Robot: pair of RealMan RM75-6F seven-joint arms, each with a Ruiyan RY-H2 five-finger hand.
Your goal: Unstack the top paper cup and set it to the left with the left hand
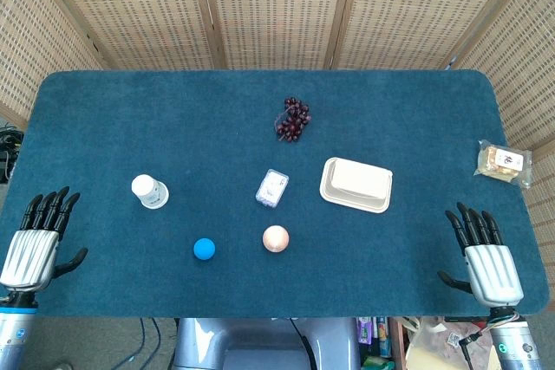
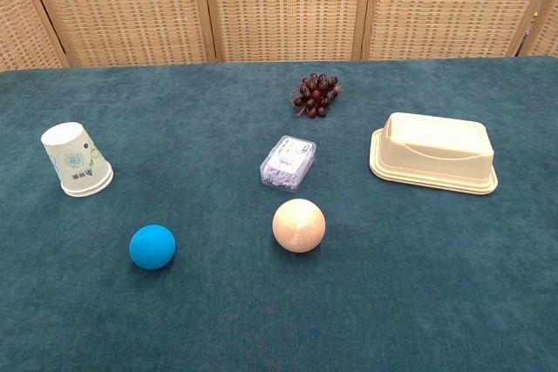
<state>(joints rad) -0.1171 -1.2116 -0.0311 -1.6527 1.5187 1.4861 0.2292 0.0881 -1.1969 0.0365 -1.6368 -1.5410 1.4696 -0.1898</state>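
A white paper cup stack [image 1: 149, 191] with a blue-green print stands upside down on the left part of the blue table; the chest view shows the paper cup stack [image 2: 77, 159] at the left too. My left hand [image 1: 36, 240] hovers over the table's near left corner, fingers apart and empty, well left of and nearer than the cups. My right hand [image 1: 483, 250] hovers over the near right corner, fingers spread, holding nothing. Neither hand appears in the chest view.
A blue ball [image 1: 204, 249] and a peach ball [image 1: 275, 237] lie near the front centre. A small clear box [image 1: 272, 187], a cream lidded container [image 1: 356, 185], dark grapes [image 1: 293, 118] and a snack packet [image 1: 503, 162] lie further back and right.
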